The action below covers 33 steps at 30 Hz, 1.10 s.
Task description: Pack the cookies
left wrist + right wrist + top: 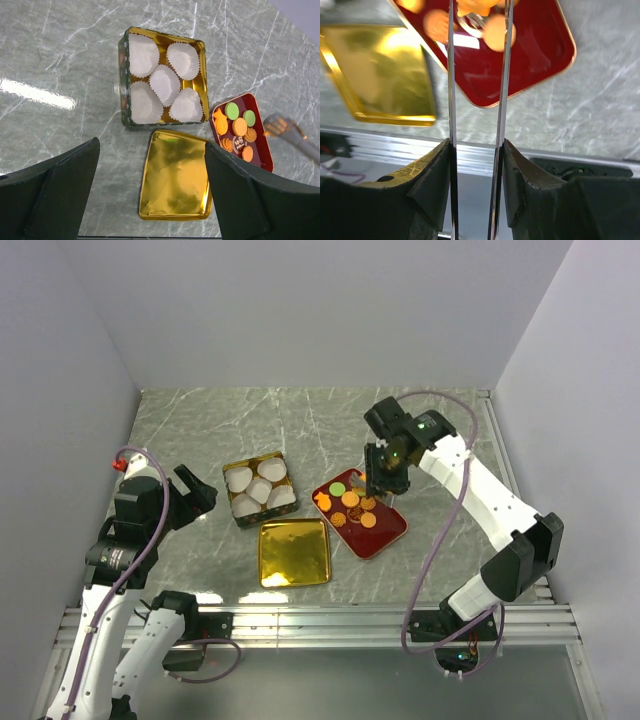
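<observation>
Several cookies [350, 502], orange ones and two green [231, 110], lie on a red tray [388, 535]. My right gripper [386, 472] hovers over the tray's far end, shut on a pair of metal tongs [451, 75]. The tong blades run up from between its fingers [432, 170] toward blurred orange cookies [495, 32]; whether the tips hold one I cannot tell. The tong tip [280, 125] also shows beside the tray in the left wrist view. My left gripper [195, 495] stands open at the left, with nothing in it.
A gold-lined tin [246, 466] holding several white paper cups [165, 84] sits left of the tray. Its gold lid [293, 552] lies upturned in front of it. White walls close in the table; an aluminium rail [320, 620] runs along the near edge.
</observation>
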Motion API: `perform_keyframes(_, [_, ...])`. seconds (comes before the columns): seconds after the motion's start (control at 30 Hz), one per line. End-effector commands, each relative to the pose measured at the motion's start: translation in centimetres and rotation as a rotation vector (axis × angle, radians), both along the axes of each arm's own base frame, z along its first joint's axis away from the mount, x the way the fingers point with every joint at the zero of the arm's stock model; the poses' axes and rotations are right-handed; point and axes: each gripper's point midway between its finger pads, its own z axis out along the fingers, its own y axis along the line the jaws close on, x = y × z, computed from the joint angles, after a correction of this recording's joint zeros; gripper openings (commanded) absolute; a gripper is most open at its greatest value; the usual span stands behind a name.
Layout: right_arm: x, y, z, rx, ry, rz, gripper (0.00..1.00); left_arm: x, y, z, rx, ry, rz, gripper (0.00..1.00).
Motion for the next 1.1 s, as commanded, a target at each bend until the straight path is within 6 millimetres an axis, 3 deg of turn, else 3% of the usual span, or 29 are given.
perform_keyframes(0.0, [0.8,1.1,3.6,0.066,-0.071,0.043,0.4,0.4,-0.4,0.7,-0.009,-0.038,-0.021,0.92])
perform_keyframes(0.23, [1.4,8.4,7.3,0.407,-0.119,0.177,0.41,0.3,-0.8,0.7,-0.008,-0.032,-0.039,0.91])
perform_keyframes(0.37, [2.7,12.2,8.2,0.477,-0.14,0.221,0.4,0.4,-0.9,0.6,-0.009,-0.032,-0.043,0.91])
perform_keyframes(0.4, [3.3,12.9,9.3,0.501,-0.163,0.224,0.4,0.3,-1.0,0.7,-0.01,-0.035,-0.043,0.91])
perform_keyframes(0.53, [5.1,15.9,9.6,0.532,-0.17,0.251,0.4,0.2,-0.8,0.9,-0.012,-0.044,-0.036,0.92])
perform_keyframes(0.57, [5.7,16.7,8.5,0.526,-0.144,0.258,0.4,0.3,-0.9,0.8,-0.012,-0.041,-0.038,0.93])
perform_keyframes(0.6, [6.1,17.4,8.9,0.537,-0.156,0.271,0.4,0.3,-0.9,0.8,-0.011,-0.038,-0.037,0.93])
perform_keyframes(0.7, [7.3,18.8,7.3,0.518,-0.141,0.275,0.4,0.1,-0.8,1.1,-0.014,-0.053,-0.034,0.93])
perform_keyframes(0.77, [8.2,19.3,5.6,0.49,-0.119,0.26,0.4,0.1,-0.8,1.2,-0.014,-0.061,-0.038,0.93])
perform_keyframes(0.9, [10.0,20.3,4.3,0.468,-0.127,0.262,0.4,0.1,-1.1,0.7,-0.01,-0.035,-0.053,0.94])
perform_keyframes(0.97, [10.5,20.2,2.5,0.424,-0.097,0.256,0.4,0.1,-1.4,0.5,-0.006,-0.021,-0.065,0.93])
perform_keyframes(1.07, [11.3,20.1,1.4,0.385,-0.1,0.244,0.41,0.1,-1.4,0.4,-0.006,-0.017,-0.065,0.93])
